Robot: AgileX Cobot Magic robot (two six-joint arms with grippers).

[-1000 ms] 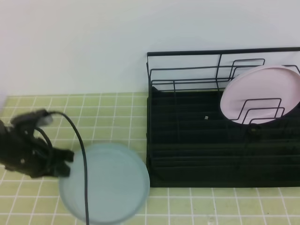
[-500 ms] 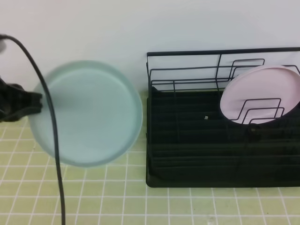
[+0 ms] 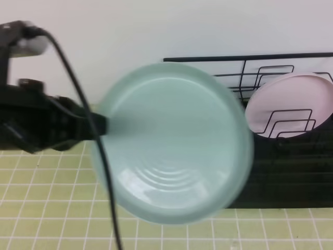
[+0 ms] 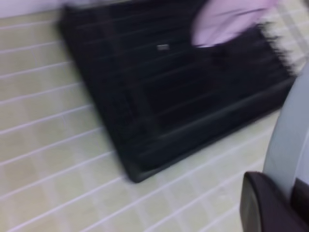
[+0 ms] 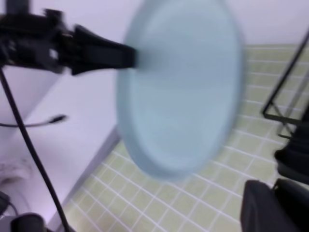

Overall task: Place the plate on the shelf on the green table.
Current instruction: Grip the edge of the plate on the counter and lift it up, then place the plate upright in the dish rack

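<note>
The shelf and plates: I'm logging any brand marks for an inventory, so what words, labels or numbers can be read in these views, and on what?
None can be read.
The shelf carries one small pale tag on its base, seen in the left wrist view, too blurred to read.
The plate, held by the left gripper, is plain.
The pink plate shows no print.

A: Left wrist view, blurred. Black shelf (image 4: 164, 92) lies on the green tiled surface (image 4: 48, 145), pink plate (image 4: 227, 19) in it.

B: Lower right?

A: Dark fingers (image 4: 263, 205) clamped on the pale plate (image 4: 289, 140) edge.
</note>
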